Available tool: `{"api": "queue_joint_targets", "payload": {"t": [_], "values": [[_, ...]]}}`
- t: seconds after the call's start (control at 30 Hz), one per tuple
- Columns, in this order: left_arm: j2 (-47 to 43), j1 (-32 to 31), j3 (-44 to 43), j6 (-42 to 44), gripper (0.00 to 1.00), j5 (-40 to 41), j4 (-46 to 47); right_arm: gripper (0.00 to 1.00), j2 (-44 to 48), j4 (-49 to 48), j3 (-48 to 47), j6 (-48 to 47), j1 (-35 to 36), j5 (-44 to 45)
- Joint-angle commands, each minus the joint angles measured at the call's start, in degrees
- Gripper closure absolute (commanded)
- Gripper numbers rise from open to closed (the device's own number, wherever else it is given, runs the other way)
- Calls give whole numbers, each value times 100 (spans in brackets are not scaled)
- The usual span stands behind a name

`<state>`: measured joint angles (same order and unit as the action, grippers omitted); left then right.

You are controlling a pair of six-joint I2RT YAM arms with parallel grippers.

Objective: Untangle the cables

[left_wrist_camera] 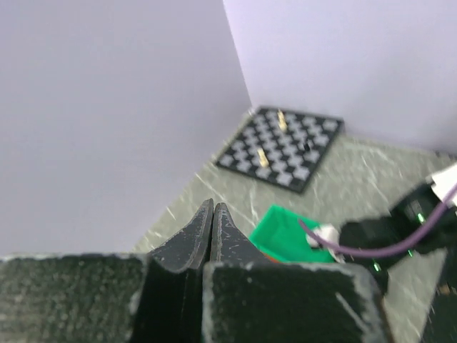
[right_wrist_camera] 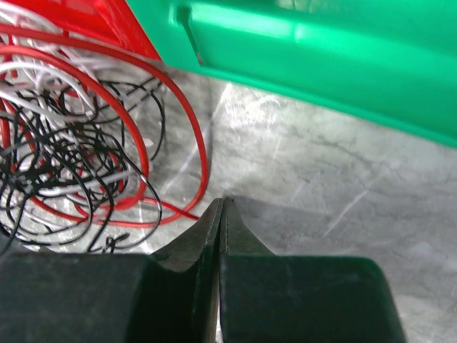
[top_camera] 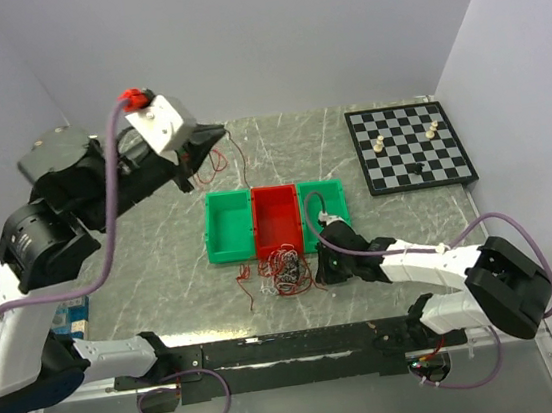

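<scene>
The cables (top_camera: 283, 266) lie as a tangle of red, white and black wires on the table, just in front of the red bin (top_camera: 278, 221). In the right wrist view the tangle (right_wrist_camera: 71, 143) fills the left side. My right gripper (top_camera: 324, 269) rests low at the tangle's right edge, jaws shut (right_wrist_camera: 223, 204); a red loop (right_wrist_camera: 200, 143) runs just left of the tips and passes behind the left finger. My left gripper (top_camera: 219, 133) is raised at the back left, shut (left_wrist_camera: 213, 206), with thin red strands (top_camera: 241, 160) hanging below its tip.
Three bins stand in a row: green (top_camera: 228, 222), red, and green (top_camera: 323, 201). A chessboard (top_camera: 410, 145) with a few pieces lies at the back right. A few loose red strands (top_camera: 246, 291) lie left of the tangle. A blue object (top_camera: 68, 315) sits by the left arm's base.
</scene>
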<state>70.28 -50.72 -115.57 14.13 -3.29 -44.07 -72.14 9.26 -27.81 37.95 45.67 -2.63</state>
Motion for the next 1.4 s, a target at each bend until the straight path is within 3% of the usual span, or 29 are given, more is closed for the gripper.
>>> {"api": "queue_joint_targets", "payload": {"t": [0.0,0.23,0.4,0.9,1.13,1.27,1.37], "values": [[-58,-26,-203,-112,99,520,679,100,261,436,250,160,100,385],[-191,-17,-500,230,98,1532,2402,100,306,577,277,291,363,439],[3,-17,-1082,266,92,1393,2509,100,270,639,206,327,566,518],[-1245,-26,2959,2,99,2367,3282,100,1728,700,382,212,733,598],[-1201,255,3848,-226,99,2597,3335,100,2458,428,628,28,794,307],[-1131,457,4095,-358,99,2518,3335,100,2582,604,330,-51,794,632],[-1087,519,4165,-420,99,2360,3256,86,2591,394,189,-156,794,764]]}}
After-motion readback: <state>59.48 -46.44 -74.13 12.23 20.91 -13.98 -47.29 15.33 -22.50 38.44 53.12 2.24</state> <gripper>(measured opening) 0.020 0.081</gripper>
